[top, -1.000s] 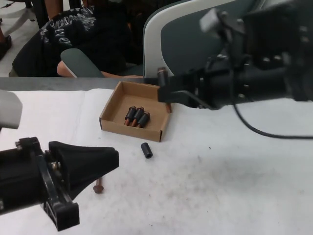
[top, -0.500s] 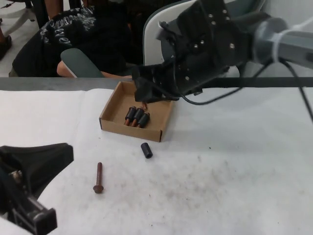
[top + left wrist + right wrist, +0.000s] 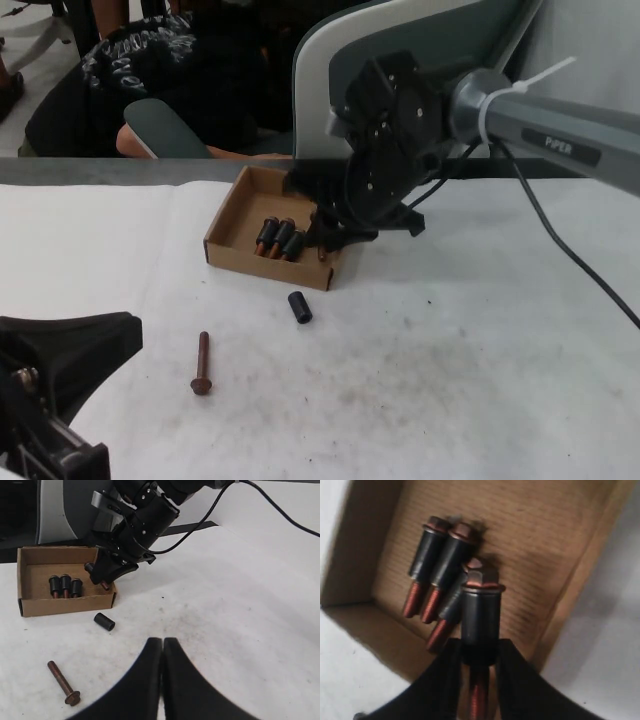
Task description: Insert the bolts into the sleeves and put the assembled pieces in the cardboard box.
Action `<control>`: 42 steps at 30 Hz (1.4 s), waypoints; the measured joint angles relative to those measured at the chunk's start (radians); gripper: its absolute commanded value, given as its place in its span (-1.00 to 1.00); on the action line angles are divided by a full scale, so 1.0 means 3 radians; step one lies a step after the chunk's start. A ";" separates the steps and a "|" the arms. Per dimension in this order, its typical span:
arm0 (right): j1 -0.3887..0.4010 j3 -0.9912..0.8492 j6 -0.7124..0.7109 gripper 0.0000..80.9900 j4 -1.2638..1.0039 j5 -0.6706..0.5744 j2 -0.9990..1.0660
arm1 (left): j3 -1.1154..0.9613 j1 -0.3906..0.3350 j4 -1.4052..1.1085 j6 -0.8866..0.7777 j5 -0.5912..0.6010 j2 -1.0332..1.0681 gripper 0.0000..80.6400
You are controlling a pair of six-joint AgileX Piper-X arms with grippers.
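My right fingers (image 3: 452, 665) are closed tight on the assembled piece (image 3: 481, 612) over the cardboard box (image 3: 570, 595), close to its wall, so releasing here may bounce it outside.

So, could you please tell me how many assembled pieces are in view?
4. Three assembled pieces lie side by side in the cardboard box; the fourth piece is gripped by the right hand over the box. None appear hidden.
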 measured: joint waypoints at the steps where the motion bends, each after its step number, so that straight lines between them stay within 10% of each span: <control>1: 0.0000 -0.0006 0.0018 -0.99 -0.0008 0.0023 0.0012 | 0.0000 0.0000 0.0004 0.0000 0.0000 0.0000 -0.98; 8: 0.0000 -0.0018 0.0079 -0.95 -0.0009 0.0073 0.0020 | 0.0000 0.0000 0.0004 0.0000 0.0000 0.0000 -0.98; 16: 0.0000 -0.0038 0.0112 0.16 -0.0009 0.0045 0.0020 | 0.0000 0.0000 0.0011 0.0004 0.0000 0.0000 -0.98; 22: 0.0000 -0.0052 0.0100 -0.11 0.0039 0.0042 0.0020 | 0.0000 0.0000 0.0022 0.0004 -0.0114 0.0063 -0.98; 28: 0.0000 -0.0052 -0.0137 -0.98 0.0115 0.0070 -0.0013 | -0.0051 0.0000 0.0259 -0.0026 -0.0227 0.0348 -0.98; 42: 0.0009 -0.0034 -0.1134 -0.99 0.0806 0.0270 -0.0658 | -0.0691 0.0000 0.0851 0.0169 -0.0294 0.1543 -0.98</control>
